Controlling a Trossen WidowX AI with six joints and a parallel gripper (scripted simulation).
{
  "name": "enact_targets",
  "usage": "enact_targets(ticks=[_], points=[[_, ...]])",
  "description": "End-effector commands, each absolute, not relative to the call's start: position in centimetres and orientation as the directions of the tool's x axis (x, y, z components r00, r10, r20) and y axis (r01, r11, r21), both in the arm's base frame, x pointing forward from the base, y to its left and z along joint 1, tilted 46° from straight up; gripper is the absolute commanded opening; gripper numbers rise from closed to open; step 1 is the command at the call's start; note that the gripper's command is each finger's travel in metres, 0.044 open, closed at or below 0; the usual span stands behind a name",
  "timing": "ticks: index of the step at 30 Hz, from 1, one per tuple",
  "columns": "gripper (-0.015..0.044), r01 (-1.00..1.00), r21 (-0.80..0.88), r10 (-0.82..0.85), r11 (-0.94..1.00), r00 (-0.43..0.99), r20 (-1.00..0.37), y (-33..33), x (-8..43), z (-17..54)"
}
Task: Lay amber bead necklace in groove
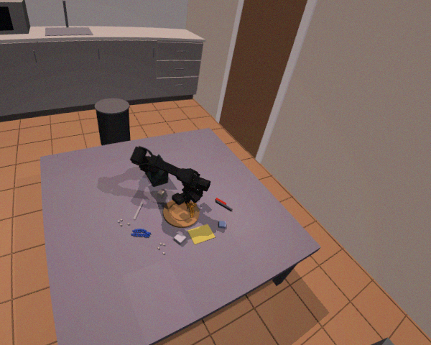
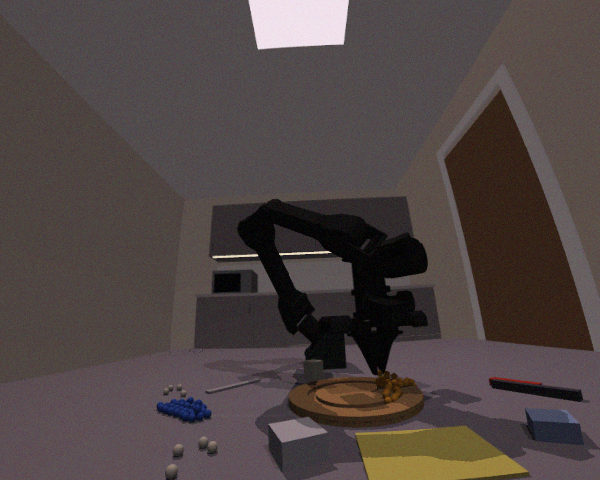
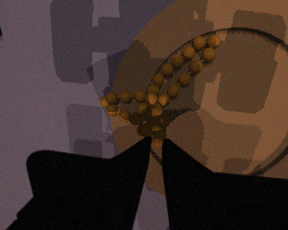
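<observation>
The amber bead necklace (image 1: pixel 192 210) (image 2: pixel 393 388) (image 3: pixel 188 52) is bunched at one side of the round bead board (image 1: pixel 168 217) (image 2: pixel 303 403) (image 3: pixel 182 19). In the wrist view a doubled strand lies along part of the groove, another loop reaches out towards the board's edge, and a dark shadow covers the clump between them. Most of the groove's ring shows bare. My gripper (image 2: pixel 377 372) (image 3: pixel 156 143) points down at the board's edge side, shut on part of the necklace, with beads at the fingertips. In the top view the arm hides the fingertips.
A blue bead string (image 1: pixel 141 233) (image 2: pixel 184 408) and loose pale beads lie left of the board. A white block (image 1: pixel 179 238) (image 2: pixel 297 443), yellow sheet (image 1: pixel 201 234) (image 2: pixel 434 454) and blue block (image 1: pixel 222 224) (image 2: pixel 553 425) are in front. A red and black marker (image 1: pixel 223 204) lies right.
</observation>
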State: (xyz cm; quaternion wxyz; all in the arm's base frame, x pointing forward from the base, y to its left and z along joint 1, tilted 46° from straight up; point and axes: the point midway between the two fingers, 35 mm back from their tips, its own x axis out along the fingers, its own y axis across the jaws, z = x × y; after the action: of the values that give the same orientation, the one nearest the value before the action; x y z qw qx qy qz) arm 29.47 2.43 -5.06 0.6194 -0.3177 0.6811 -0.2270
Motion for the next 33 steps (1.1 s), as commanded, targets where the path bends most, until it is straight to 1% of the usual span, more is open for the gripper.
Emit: enact_targets(ticks=[1, 16, 33], points=[[0.0, -0.149, -0.709, -0.719, 0.69, -0.024, -0.695, 1.41, 30.32, -3.98], [0.0, -0.149, -0.709, -0.719, 0.689, -0.024, -0.694, 0.76, 30.4, -4.33], [0.044, -0.15, -0.709, -0.719, 0.69, -0.024, -0.695, 1.28, 30.37, -3.93]])
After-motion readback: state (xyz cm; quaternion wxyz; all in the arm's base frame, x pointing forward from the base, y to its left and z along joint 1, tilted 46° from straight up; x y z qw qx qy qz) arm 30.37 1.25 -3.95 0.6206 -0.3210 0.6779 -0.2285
